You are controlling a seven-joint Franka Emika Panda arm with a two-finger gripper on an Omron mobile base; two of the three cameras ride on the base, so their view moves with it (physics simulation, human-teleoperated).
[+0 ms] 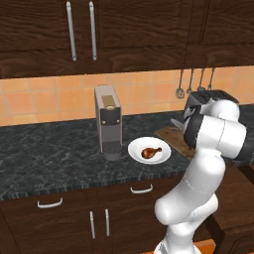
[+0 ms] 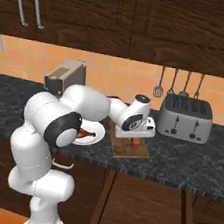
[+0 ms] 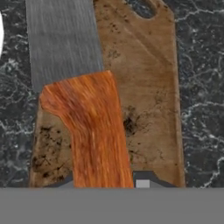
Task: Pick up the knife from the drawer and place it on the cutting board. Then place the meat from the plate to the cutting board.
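Note:
In the hand view the knife [image 3: 83, 96], with a broad grey blade and an orange-brown wooden handle, lies lengthwise over the brown cutting board [image 3: 148, 87]. My gripper [image 3: 105, 181] is shut on the handle, one dark fingertip at each side. From the right base view the gripper [image 2: 136, 137] hovers low over the board [image 2: 129, 150], the handle end [image 2: 136, 141] showing below it. The knife's blade tip [image 1: 175, 123] pokes out from behind my arm. The drumstick of meat [image 1: 151, 152] lies on the white plate [image 1: 136, 149], left of the cutting board [image 1: 166, 133].
A coffee machine [image 1: 108, 121] stands left of the plate. A chrome toaster [image 2: 185, 118] sits right of the board, with metal utensils [image 2: 159, 85] hanging on the tiled wall behind. Dark counter [image 1: 49, 158] stretches left; cabinets hang overhead.

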